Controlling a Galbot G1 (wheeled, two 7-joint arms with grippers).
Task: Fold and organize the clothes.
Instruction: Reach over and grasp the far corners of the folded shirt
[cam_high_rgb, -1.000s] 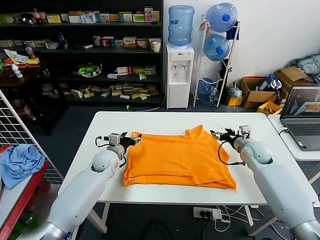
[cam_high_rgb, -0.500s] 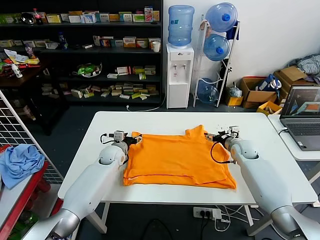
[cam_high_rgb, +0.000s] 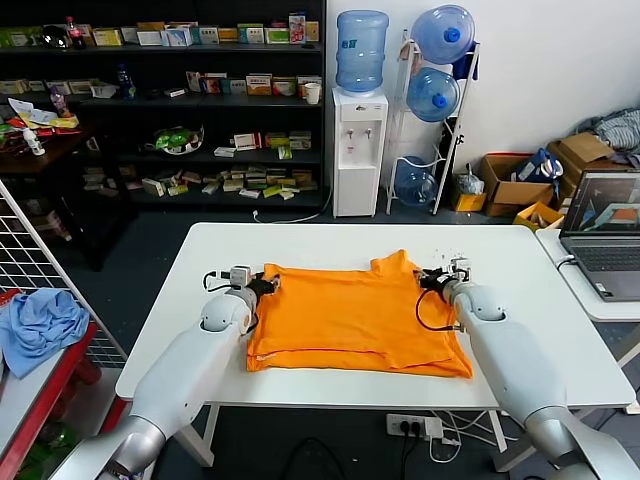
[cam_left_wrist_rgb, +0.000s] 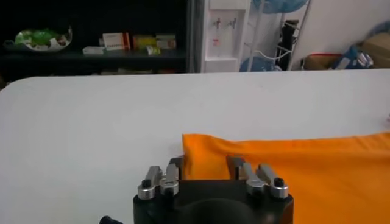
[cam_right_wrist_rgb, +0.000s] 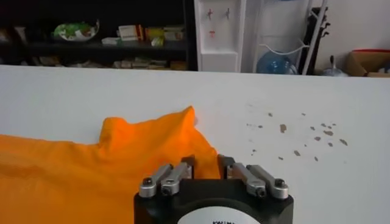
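White worktop (cam_high_rgb: 330, 240), shelves (cam_high_rgb: 160, 100) behind; orange T-shirt (cam_high_rgb: 355, 320) flat, left hand (cam_high_rgb: 268, 284) and right hand (cam_high_rgb: 428, 279) each closing on a far corner.

no writing can be read anywhere; the boxes on the shelves (cam_high_rgb: 200, 90) carry labels too small to make out.

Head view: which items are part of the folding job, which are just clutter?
In the job:
- orange T-shirt on the white table
- left end effector at its far left corner
- right end effector at its far right edge

Lying about:
- light blue cloth
- laptop
- water dispenser
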